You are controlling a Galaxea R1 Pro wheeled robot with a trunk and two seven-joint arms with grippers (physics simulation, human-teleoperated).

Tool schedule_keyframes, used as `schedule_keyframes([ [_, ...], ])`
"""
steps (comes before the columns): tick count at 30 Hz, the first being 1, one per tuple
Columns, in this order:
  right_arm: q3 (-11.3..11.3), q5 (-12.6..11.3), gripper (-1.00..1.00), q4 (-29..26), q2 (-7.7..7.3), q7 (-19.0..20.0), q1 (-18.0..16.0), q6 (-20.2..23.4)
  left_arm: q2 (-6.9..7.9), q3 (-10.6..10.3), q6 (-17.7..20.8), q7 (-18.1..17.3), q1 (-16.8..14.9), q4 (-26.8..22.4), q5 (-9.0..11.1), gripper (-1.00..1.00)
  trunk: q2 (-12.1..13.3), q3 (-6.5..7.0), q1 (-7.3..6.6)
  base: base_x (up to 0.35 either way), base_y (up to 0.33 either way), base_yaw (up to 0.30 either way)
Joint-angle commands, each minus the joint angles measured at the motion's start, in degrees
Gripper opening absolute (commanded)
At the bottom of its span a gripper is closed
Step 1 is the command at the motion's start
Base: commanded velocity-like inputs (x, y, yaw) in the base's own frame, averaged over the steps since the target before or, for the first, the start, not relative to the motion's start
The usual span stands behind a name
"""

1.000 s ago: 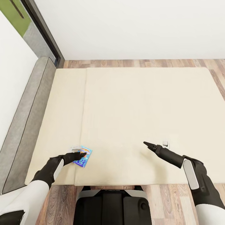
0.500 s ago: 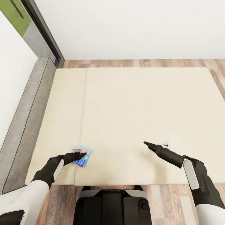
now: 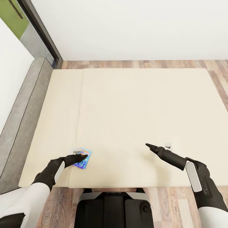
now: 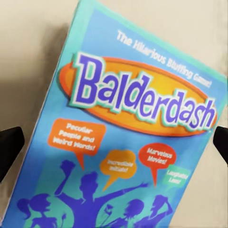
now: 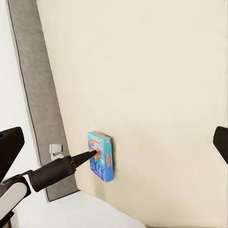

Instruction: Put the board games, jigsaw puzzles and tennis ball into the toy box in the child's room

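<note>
A small blue board game box (image 3: 83,160) lettered "Balderdash" lies flat near the front left edge of the beige bed (image 3: 136,107). My left gripper (image 3: 81,155) hovers right over it, open. In the left wrist view the box (image 4: 123,133) spans the space between the two spread fingers (image 4: 9,145). My right gripper (image 3: 152,146) is open above bare mattress at the front right, holding nothing. The right wrist view looks across the bed at the box (image 5: 100,157) with the left gripper's tip (image 5: 92,153) on it.
A low grey headboard (image 3: 22,120) runs along the bed's left side. Behind it stands a dark window frame (image 3: 41,31) against the white wall. Wood-plank floor (image 3: 142,64) shows beyond the bed and at its right and near edges.
The whole view has slid a little, so the bed and box sit slightly further left. Both arms hold the same pose.
</note>
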Motion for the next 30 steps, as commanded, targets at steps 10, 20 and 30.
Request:
schedule_keyframes([
  [10, -0.1, 0.0, 1.0, 0.0, -0.04, 0.2, 0.0, 0.3, -0.16, 0.3, 0.6, -0.3, 0.0, -0.1, 0.2, 1.0, -0.1, -0.06, 0.03, 0.0, -0.295, 0.0],
  [20, -0.1, 0.0, 1.0, 0.0, -0.06, 0.2, 0.0, 0.3, -0.18, 0.3, 0.6, -0.3, 0.0, -0.1, 0.2, 1.0, -0.1, -0.06, 0.03, 0.0, -0.302, 0.0],
  [30, -0.1, 0.0, 1.0, 0.0, -0.05, 0.2, 0.0, 0.3, -0.22, 0.3, 0.6, -0.2, 0.0, -0.1, 0.2, 1.0, -0.1, -0.06, 0.03, 0.0, -0.302, 0.0],
])
